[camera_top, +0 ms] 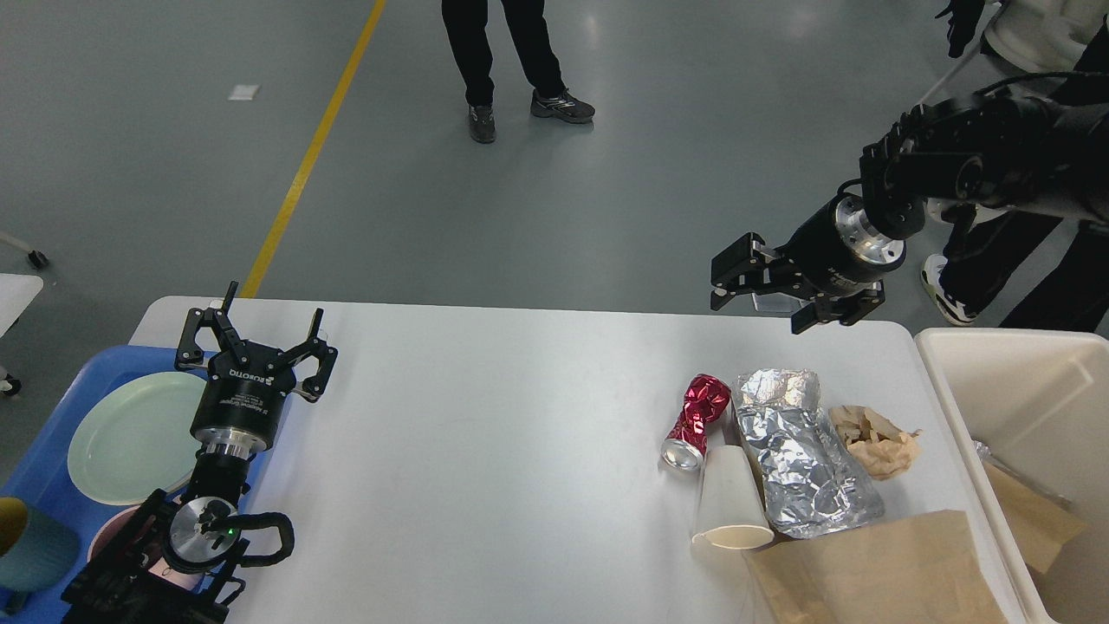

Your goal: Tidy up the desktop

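The right gripper (774,302) hangs above the far edge of the desktop (485,433), its two fingers spread apart and holding nothing. Just below it and nearer to the robot lies a cluster of litter on the white surface: a crushed red can (696,420), a white paper cup (729,501) tipped on its side and touching the can's lower end, a crumpled sheet of silver foil (801,451) beside both, and a wad of brown paper (877,440) on the foil's outer side. A flat brown paper bag (866,572) lies at the near edge, below the cup and foil. To the right of that gripper stands a cream bin (1022,390) beside the table.

The left gripper (256,338) sits well apart from the litter, over the desktop's left edge, fingers spread wide and empty. Beside and below it a blue tray (52,451) carries a pale green plate (130,438).
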You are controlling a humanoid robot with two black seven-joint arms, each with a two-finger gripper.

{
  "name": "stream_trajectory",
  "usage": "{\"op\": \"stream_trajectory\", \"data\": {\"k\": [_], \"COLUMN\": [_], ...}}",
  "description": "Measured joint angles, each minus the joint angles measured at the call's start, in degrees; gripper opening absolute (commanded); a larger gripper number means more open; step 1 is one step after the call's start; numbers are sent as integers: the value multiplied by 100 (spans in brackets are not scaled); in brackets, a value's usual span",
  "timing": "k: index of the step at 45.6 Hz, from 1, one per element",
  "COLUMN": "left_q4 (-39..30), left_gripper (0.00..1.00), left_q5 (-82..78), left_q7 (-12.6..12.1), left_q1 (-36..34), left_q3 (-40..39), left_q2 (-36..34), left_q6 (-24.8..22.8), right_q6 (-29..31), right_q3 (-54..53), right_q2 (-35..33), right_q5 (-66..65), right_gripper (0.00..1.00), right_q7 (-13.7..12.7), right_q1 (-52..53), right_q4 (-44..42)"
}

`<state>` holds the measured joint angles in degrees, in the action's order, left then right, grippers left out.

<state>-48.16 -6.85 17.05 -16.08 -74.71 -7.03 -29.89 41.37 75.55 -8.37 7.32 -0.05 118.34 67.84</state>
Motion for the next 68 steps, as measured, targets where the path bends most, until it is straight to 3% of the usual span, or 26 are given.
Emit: {"op": "stream_trajectory", "data": {"k": [4, 8, 14, 22, 26, 32, 44, 48, 52, 59, 62, 68], "left_q4": [0, 0, 0, 0, 0, 0, 0, 0, 0, 0, 0, 0], "left_gripper": [96, 96, 96, 96, 96, 96, 96, 96, 96, 96, 96, 96], "left_q5": [0, -1, 0, -1, 1, -1, 0, 1, 0, 0, 0, -1], "left_q7": [0, 0, 0, -8, -13, -17, -25, -24, -21, -18, -17, -17], "left_q1": [0, 0, 0, 0, 0, 0, 0, 0, 1, 7, 7, 7], "left_q3": [0, 0, 0, 0, 0, 0, 0, 0, 0, 0, 1, 3], "left_q2": [0, 0, 0, 0, 0, 0, 0, 0, 0, 0, 0, 0], "left_q6": [0, 0, 0, 0, -3, -16, -20, -24, -27, -27, -27, -27], "right_q6": [41, 59, 86, 978, 969, 635, -612, -967, -1283, -1526, -1632, -1985], "right_q3": [2, 37, 45, 14, 34, 68, 371, 681, 982, 916, 691, 543], "right_q2": [-26, -45, -293, -534, -607, -738, -901, -1136, -1521, -2063, -2254, -2314], "right_q5": [9, 5, 46, 315, 354, 358, 179, 160, 126, -641, -1117, -1733], "right_gripper": [100, 100, 100, 100, 100, 100, 100, 96, 80, 81, 86, 89], "right_q7": [-603, -823, -908, -896, -893, -894, -893, -892, -880, -721, -401, 574], "right_q1": [728, 1388, 2376, 3211, 3355, 3172, 1581, 1173, 769, 14, -461, -1323], "right_q4": [868, 1736, 2991, 3209, 3217, 3217, 3140, 2993, 2892, 2801, 2626, 2165]}}
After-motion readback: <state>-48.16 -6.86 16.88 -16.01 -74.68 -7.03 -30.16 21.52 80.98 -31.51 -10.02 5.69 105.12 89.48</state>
